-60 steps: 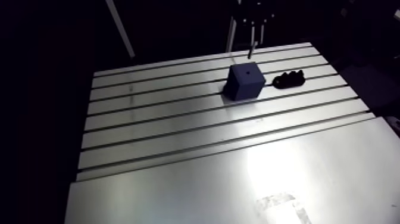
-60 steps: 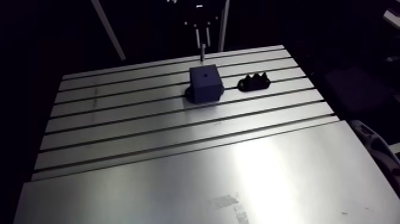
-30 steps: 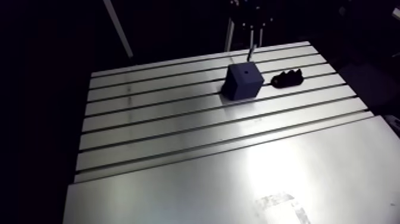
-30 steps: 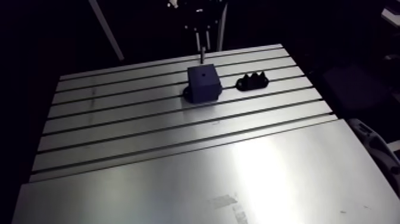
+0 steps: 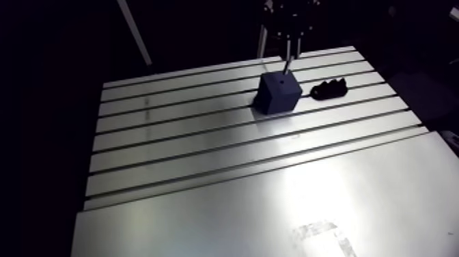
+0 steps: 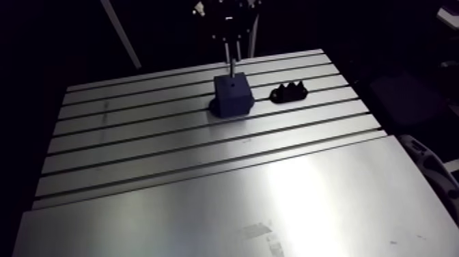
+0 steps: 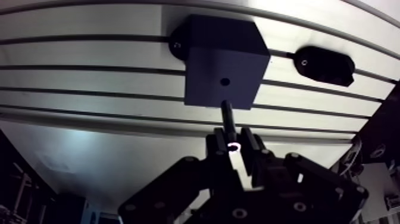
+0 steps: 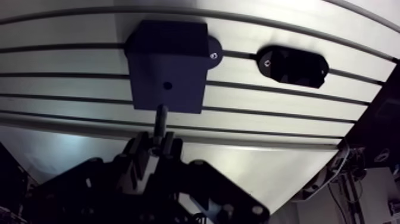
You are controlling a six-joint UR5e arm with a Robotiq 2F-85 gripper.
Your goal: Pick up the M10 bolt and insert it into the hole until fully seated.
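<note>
A dark blue block (image 7: 223,62) stands on the slotted table (image 5: 205,137), with a small round hole (image 7: 225,81) in its upper face. My gripper (image 7: 236,148) hangs just above the block and is shut on the bolt (image 7: 227,118), a slim dark shaft pointing toward the block. In the wrist view the bolt's tip sits a short way off the hole, not inside it. In the arm view the gripper (image 6: 231,41) stands over the block (image 6: 233,94), and the bolt (image 6: 231,68) reaches down to the block's top edge.
A black ridged holder (image 5: 330,89) lies on the table beside the block, also seen in the wrist view (image 7: 324,64). A smooth metal plate (image 5: 273,212) covers the near part of the table. A slanted pale bar (image 5: 134,31) rises behind the table.
The gripper with the bolt has come closer to the block's top. The arm view has shifted slightly with the arm.
</note>
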